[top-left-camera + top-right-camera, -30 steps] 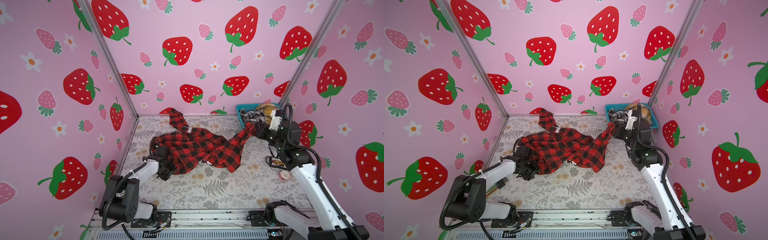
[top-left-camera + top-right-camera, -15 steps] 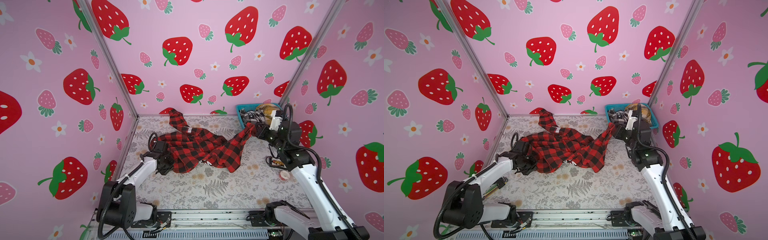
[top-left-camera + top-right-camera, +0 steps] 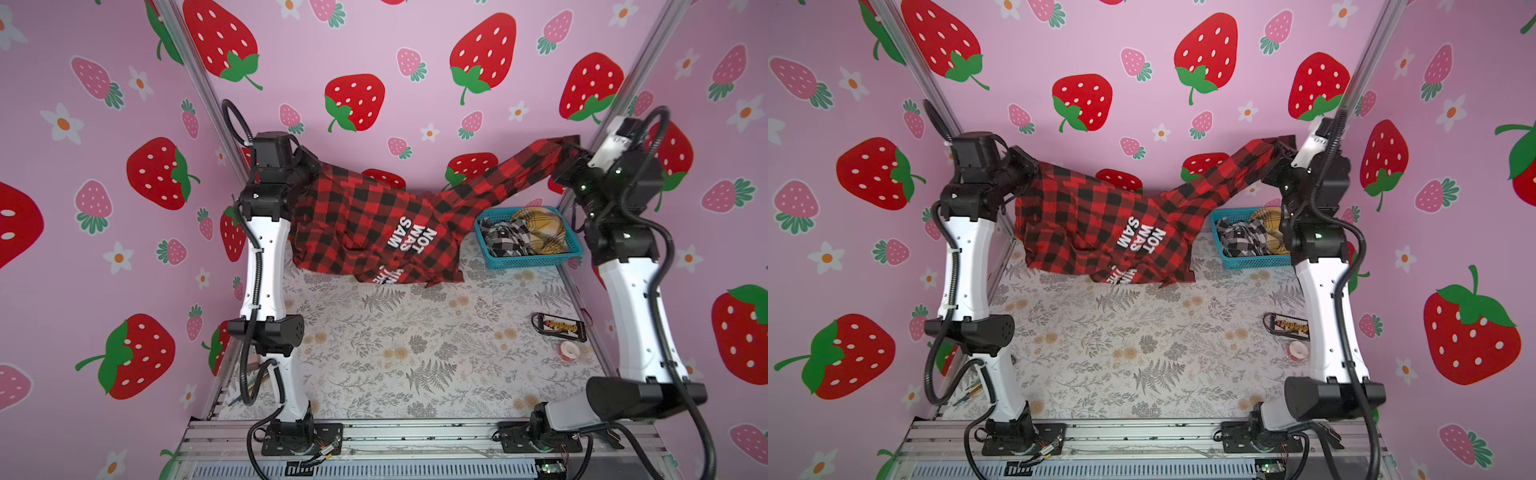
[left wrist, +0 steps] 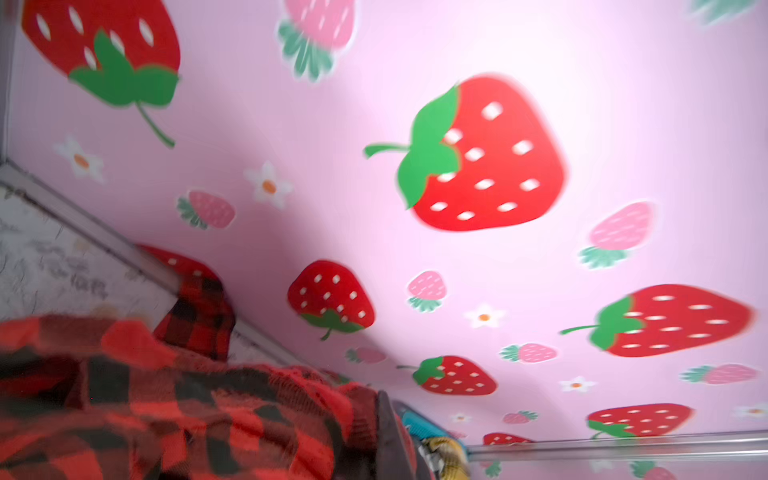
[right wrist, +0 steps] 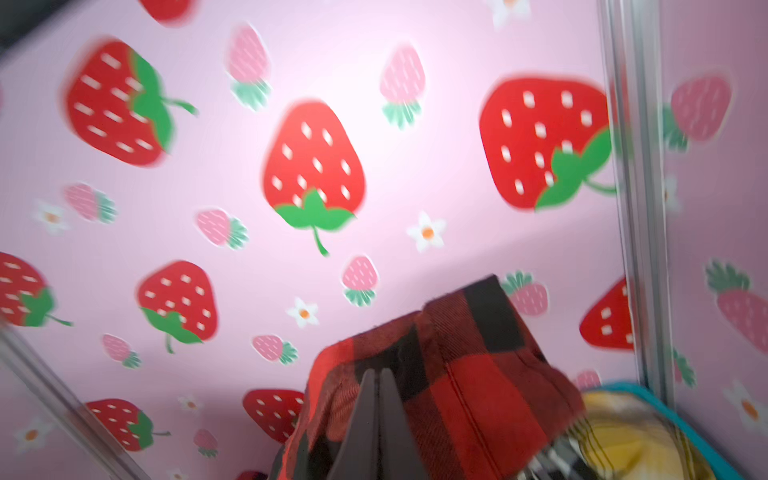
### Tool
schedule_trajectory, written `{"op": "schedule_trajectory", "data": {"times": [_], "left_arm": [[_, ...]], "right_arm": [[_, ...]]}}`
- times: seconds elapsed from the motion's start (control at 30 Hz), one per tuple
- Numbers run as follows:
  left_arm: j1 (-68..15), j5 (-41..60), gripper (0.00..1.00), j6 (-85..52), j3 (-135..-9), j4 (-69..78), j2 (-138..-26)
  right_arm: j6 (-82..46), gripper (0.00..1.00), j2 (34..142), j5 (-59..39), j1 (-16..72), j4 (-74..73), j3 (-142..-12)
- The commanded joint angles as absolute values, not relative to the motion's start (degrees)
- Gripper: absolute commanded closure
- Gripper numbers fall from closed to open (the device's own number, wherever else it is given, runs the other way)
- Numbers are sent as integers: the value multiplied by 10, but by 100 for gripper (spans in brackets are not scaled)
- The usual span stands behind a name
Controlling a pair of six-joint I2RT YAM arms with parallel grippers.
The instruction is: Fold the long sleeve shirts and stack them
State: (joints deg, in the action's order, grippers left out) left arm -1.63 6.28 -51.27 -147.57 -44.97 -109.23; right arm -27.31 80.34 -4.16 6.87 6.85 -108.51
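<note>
The red-and-black shirt (image 3: pixel 365 224) (image 3: pixel 1092 224) hangs in the air above the table, stretched between both raised arms, with white letters showing on its lower folds. My left gripper (image 3: pixel 315 167) (image 3: pixel 1030 167) is shut on the shirt's left edge; in the left wrist view the cloth (image 4: pixel 166 407) bunches around one dark finger (image 4: pixel 388 432). My right gripper (image 3: pixel 566 154) (image 3: pixel 1278 150) (image 5: pixel 376 374) is shut on a sleeve end (image 5: pixel 469 374). The black-and-white shirt (image 3: pixel 503 239) and the mustard-yellow shirt (image 3: pixel 540 226) lie crumpled in the teal basket (image 3: pixel 528 262).
The teal basket (image 3: pixel 1254 262) stands at the back right corner by the right arm. A black flat device (image 3: pixel 559 326) and a small tape roll (image 3: pixel 570 351) lie near the right wall. A floral cloth (image 3: pixel 395 353) covers the table. Pink strawberry walls close in on three sides.
The left gripper closed on the shirt lying crumpled on the table. Both arms have since risen high and apart, lifting the shirt off the table so that it hangs between them.
</note>
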Motion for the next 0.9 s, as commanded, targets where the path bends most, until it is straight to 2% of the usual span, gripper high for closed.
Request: {"op": "schedule_trajectory", "data": {"times": [0.0,0.1,0.27,0.3,0.33,0.4,0.5,0.57,0.63,0.77,0.87], "left_arm": [[-10,69,100,-518,-1254,-354,-905],[15,75,100,-528,-992,-305,-761],[35,155,100,-514,-681,-334,-678],[41,192,82,-510,-635,-328,-686],[45,235,70,-498,-602,-323,-699],[41,257,59,-463,-554,-352,-708],[29,196,35,-457,-446,-391,-639],[40,184,15,-470,-384,-413,-587],[45,176,1,-483,-348,-432,-555],[58,188,0,-502,-316,-404,-561],[68,256,8,-521,-318,-303,-620]], "right_arm": [[-253,100,697,-94,71,-23,-1011],[-252,100,622,-112,74,-11,-887],[-276,100,486,-134,80,45,-651],[-288,100,455,-140,84,54,-594],[-295,100,429,-143,89,62,-549],[-305,100,378,-131,96,97,-478],[-305,100,326,-130,97,154,-429],[-306,100,317,-143,97,181,-405],[-312,100,320,-152,97,187,-383],[-329,100,315,-167,98,187,-337],[-329,100,319,-167,98,200,-333]]}}
